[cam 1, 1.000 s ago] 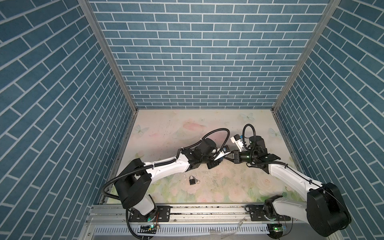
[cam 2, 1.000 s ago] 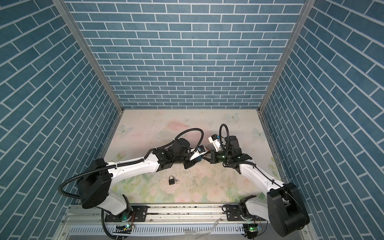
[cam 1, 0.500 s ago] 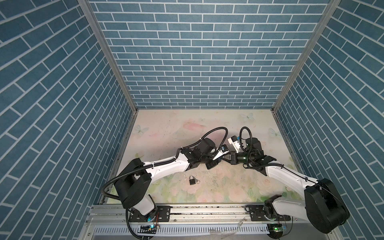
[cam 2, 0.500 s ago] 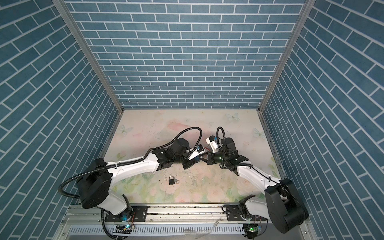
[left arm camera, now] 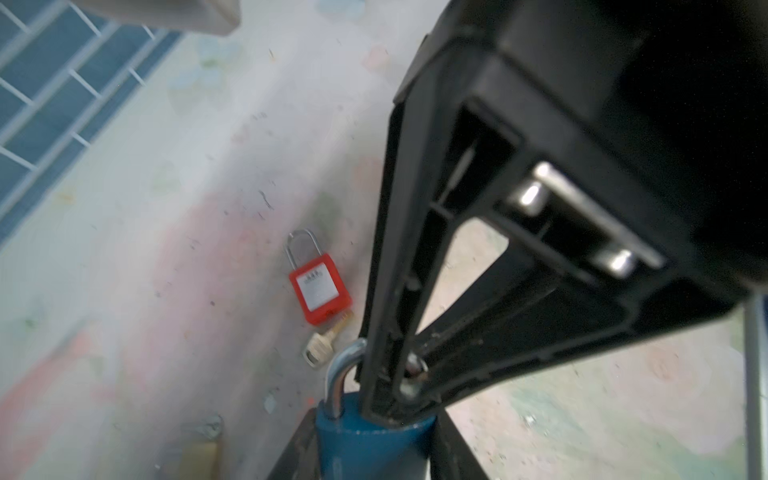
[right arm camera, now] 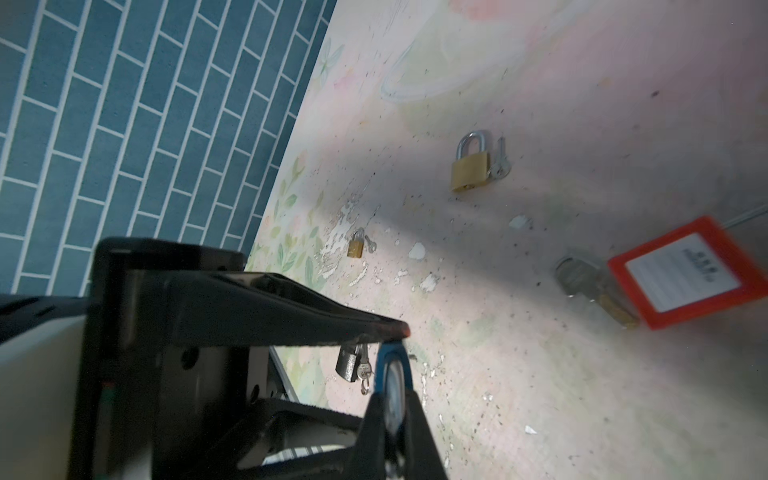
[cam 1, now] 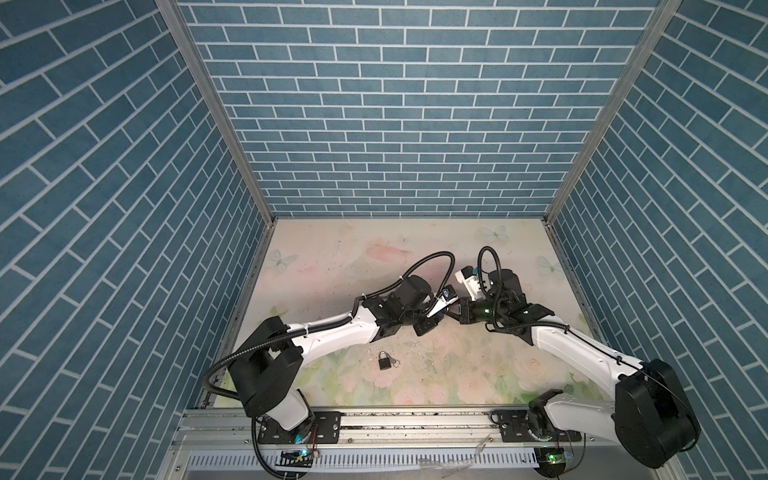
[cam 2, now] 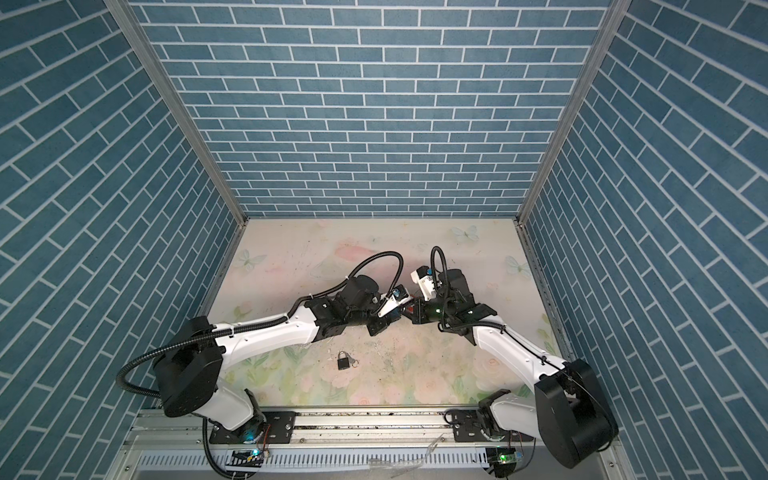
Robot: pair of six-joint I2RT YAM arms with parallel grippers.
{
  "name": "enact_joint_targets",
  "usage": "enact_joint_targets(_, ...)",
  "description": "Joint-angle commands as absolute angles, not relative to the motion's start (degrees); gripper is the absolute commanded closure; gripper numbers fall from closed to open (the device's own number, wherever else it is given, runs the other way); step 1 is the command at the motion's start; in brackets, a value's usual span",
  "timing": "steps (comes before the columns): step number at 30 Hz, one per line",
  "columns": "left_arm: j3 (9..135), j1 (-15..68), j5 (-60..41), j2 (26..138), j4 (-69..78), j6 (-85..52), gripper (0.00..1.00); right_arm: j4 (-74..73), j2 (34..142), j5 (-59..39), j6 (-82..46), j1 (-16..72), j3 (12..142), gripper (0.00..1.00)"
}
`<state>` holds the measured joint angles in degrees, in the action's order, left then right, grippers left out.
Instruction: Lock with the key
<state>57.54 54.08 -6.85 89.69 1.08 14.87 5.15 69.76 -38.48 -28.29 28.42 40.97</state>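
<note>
A blue padlock (left arm camera: 361, 453) with a silver shackle (left arm camera: 338, 382) sits between the fingers of my left gripper (left arm camera: 376, 436), which is shut on its body. My right gripper (left arm camera: 409, 382) meets it head-on at mid-table, fingertips against the top of the lock and shut on the shackle's far leg. From the right wrist the lock (right arm camera: 392, 370) shows end-on between the tips of the left gripper. In both top views the left gripper (cam 1: 436, 318) (cam 2: 392, 313) and the right gripper (cam 1: 451, 313) (cam 2: 409, 311) touch tip to tip. The key for this lock is hidden.
A red padlock (left arm camera: 319, 289) (right arm camera: 685, 272) lies on the mat under the grippers with a key (left arm camera: 322, 351) at its base. A black padlock (cam 1: 384, 360) (cam 2: 343, 360) lies nearer the front. A brass padlock (right arm camera: 469, 168) and a smaller one (right arm camera: 356, 246) lie further left.
My right gripper has edged left, closing onto the lock held by the left gripper. The left arm has barely moved.
</note>
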Motion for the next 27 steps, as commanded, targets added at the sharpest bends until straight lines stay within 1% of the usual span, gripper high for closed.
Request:
enact_joint_targets(1,58.89,60.81,-1.83,85.42,26.98,18.25,1.0,18.43,67.73,-45.73,-27.61,28.84,45.58,0.77)
enact_joint_targets(4,55.37,63.58,1.89,85.87,22.81,15.39,1.0,20.7,64.02,-43.75,-27.84,25.29,49.86,0.55)
enact_joint_targets(6,53.09,64.56,3.8,85.63,22.5,12.16,1.0,21.23,60.87,-41.47,-28.86,22.73,51.53,0.45)
enact_joint_targets(8,51.8,64.93,4.57,85.18,22.54,8.53,1.0,21.77,57.28,-37.91,-29.82,20.13,52.0,0.33)
enact_joint_targets(9,51.49,65.03,5.18,85.01,22.75,6.85,1.0,22.45,56.13,-36.79,-30.04,18.99,52.12,0.3)
enact_joint_targets(12,52.15,65.26,6.38,85.35,22.36,1.41,1.0,25.11,54.36,-35.2,-29.83,16.28,51.92,0.28)
enact_joint_targets(15,56.2,65.31,9.24,87.98,17.16,-6.6,1.0,26.28,53.45,-31.48,-29.77,15.95,50.35,0.29)
enact_joint_targets(18,62.64,65.25,11.91,92.28,7.35,-15.33,1.0,25.43,52.02,-25.98,-31.69,16.0,48.3,0.29)
enact_joint_targets(21,70.04,65.13,13.57,97.77,-4.97,-23.37,1.0,25.55,50.57,-18.08,-33.87,15.91,46.94,0.29)
enact_joint_targets(23,73.95,64.99,12.89,101.19,-11.87,-28.05,1.0,25.88,49.7,-12.88,-35.09,15.91,46.31,0.28)
enact_joint_targets(27,76.86,64.73,10.48,105.7,-18.76,-33.77,1.0,24.17,46.97,-6.0,-36.76,15.82,44.13,0.24)
